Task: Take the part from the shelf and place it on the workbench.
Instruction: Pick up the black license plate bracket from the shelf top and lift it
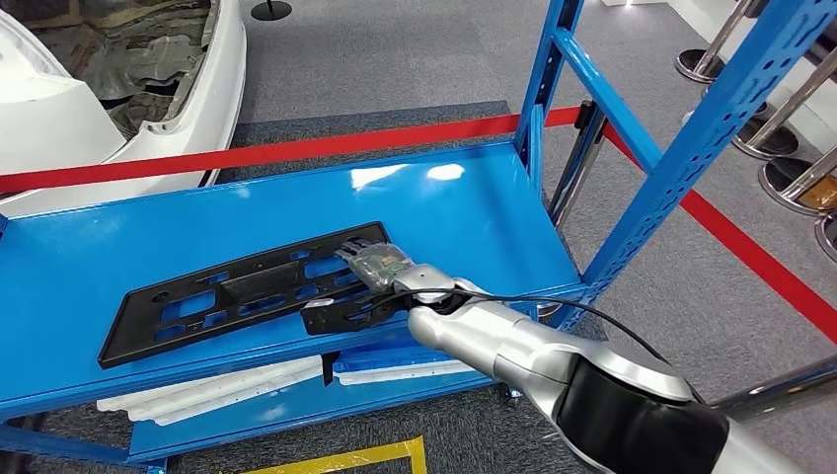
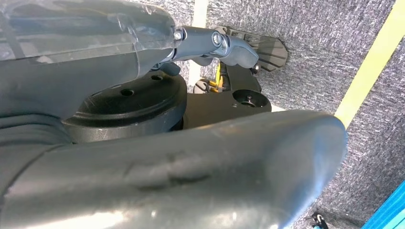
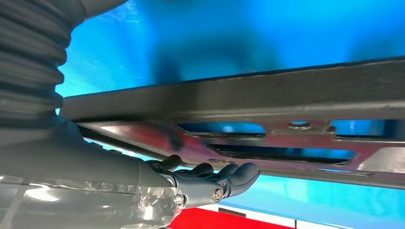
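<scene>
The part (image 1: 247, 291) is a flat black frame with several cut-outs, lying on the blue shelf (image 1: 464, 217). Its near right corner lies behind the shelf's front edge. My right hand (image 1: 378, 265) lies on the part's right end with its fingers stretched out along it. In the right wrist view the dark fingers (image 3: 215, 177) run straight beside the part's long bar (image 3: 248, 98); I see no closed grip. My left hand (image 2: 229, 45) hangs over the grey carpet and holds nothing.
White parts (image 1: 217, 387) lie on the lower shelf. Blue uprights (image 1: 691, 148) stand at the shelf's right end. A red barrier belt (image 1: 296, 150) runs behind it and down the right side. A white car body (image 1: 89, 89) is at the back left, metal stanchion bases (image 1: 790, 178) at the far right.
</scene>
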Controlling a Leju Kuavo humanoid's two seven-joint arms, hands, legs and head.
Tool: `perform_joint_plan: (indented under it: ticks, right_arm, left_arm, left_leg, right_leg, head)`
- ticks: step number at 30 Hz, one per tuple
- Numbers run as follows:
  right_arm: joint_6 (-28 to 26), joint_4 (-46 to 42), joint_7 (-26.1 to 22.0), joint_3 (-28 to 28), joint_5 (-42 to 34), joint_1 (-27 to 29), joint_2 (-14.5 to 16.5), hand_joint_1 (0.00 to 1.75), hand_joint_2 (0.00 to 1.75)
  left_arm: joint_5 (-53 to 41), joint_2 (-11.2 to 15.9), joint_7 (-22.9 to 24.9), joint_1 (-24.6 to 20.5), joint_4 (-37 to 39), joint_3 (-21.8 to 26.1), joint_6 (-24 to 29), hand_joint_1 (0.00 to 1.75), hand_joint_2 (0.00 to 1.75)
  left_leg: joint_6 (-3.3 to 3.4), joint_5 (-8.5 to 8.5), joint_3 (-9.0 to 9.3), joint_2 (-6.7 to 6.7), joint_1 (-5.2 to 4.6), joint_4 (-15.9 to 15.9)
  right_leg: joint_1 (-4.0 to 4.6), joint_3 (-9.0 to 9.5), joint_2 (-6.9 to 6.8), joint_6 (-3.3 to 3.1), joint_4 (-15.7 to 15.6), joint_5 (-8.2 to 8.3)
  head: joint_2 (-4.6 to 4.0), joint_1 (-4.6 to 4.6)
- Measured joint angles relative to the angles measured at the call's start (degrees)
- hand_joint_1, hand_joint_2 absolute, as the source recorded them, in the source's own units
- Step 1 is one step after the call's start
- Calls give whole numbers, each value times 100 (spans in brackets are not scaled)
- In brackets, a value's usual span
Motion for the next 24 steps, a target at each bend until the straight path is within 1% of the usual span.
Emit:
perform_joint_plan:
  ticks: [5,12,24]
  right_arm:
    - [-105,1,166,-60,374,18,-69,0,175]
    - [-525,15,339,-172,1257,88,-186,0,175]
    - [-590,17,319,-399,1358,159,-231,0,175]
  left_arm:
    - [-26,1,0,-2,0,0,-1,0,0]
    - [-21,1,-7,6,0,0,-23,0,0]
    - [-15,1,-9,15,0,0,-60,0,0]
  left_leg:
    - [0,0,1,0,1,0]
    - [0,0,2,1,0,0]
    - [0,0,1,1,0,0]
  right_leg:
    - [0,0,0,0,0,0]
    - [0,2,1,-1,0,1]
    - [0,1,1,-2,0,1]
  head:
    - [0,1]
    - [0,2]
    - [0,2]
